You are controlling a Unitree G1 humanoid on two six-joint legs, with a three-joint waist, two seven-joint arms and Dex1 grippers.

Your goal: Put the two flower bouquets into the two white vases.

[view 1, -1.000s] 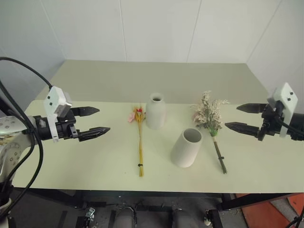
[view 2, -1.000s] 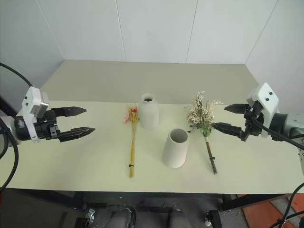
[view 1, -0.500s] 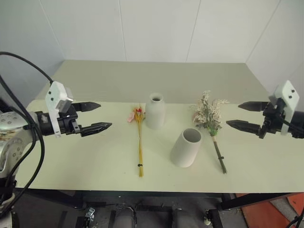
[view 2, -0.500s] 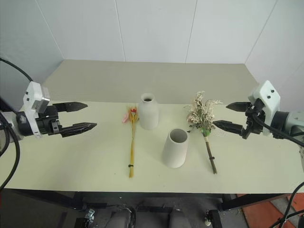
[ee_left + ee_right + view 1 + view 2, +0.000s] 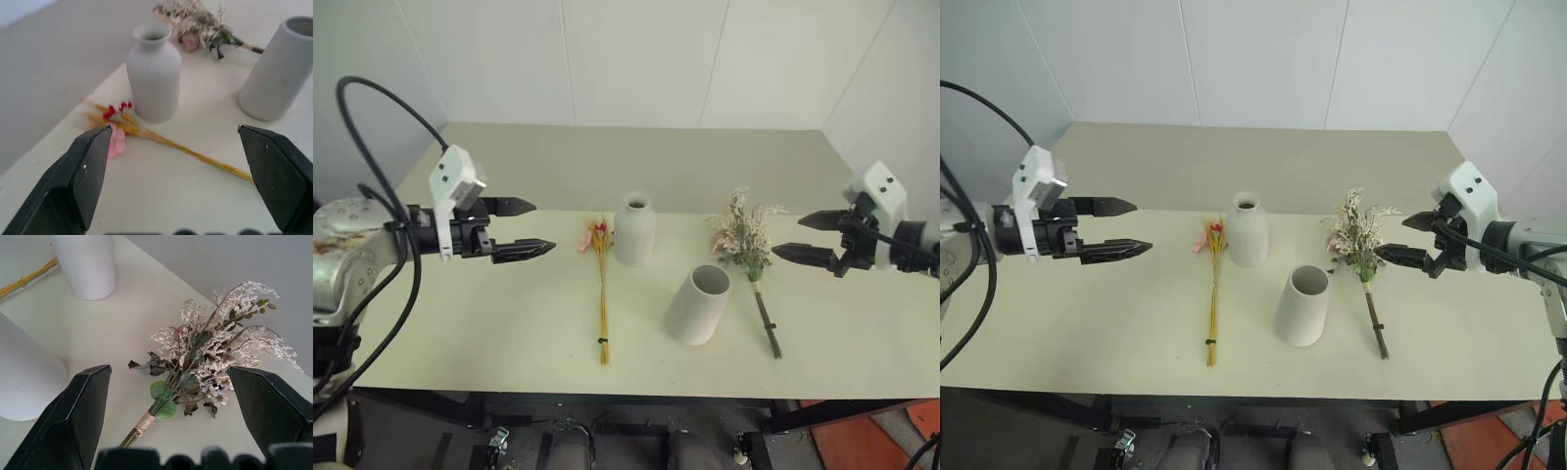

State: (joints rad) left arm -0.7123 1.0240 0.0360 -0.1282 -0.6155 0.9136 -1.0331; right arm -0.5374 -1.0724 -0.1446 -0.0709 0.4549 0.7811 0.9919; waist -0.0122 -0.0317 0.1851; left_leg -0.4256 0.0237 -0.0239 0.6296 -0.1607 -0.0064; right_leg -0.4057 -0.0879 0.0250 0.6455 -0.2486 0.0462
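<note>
- Bare table (image 5: 489, 313) lies between the left gripper (image 5: 530, 227) and the thin bunch (image 5: 602, 294); nothing stands between them.
- The bottle vase (image 5: 634, 230) stands just beside the thin bunch's blossoms, crowding that end; the stalks lie clear.
- The wide vase (image 5: 697, 305) stands near the bushy bunch (image 5: 749, 250), on its inner side.
- The right gripper (image 5: 807, 238) has open table before the bushy bunch.

Two matte white vases (image 5: 634, 229) (image 5: 697, 305), yellow-orange stalks (image 5: 602, 299), pale sprigs (image 5: 744, 230), pale green table (image 5: 489, 323).
</note>
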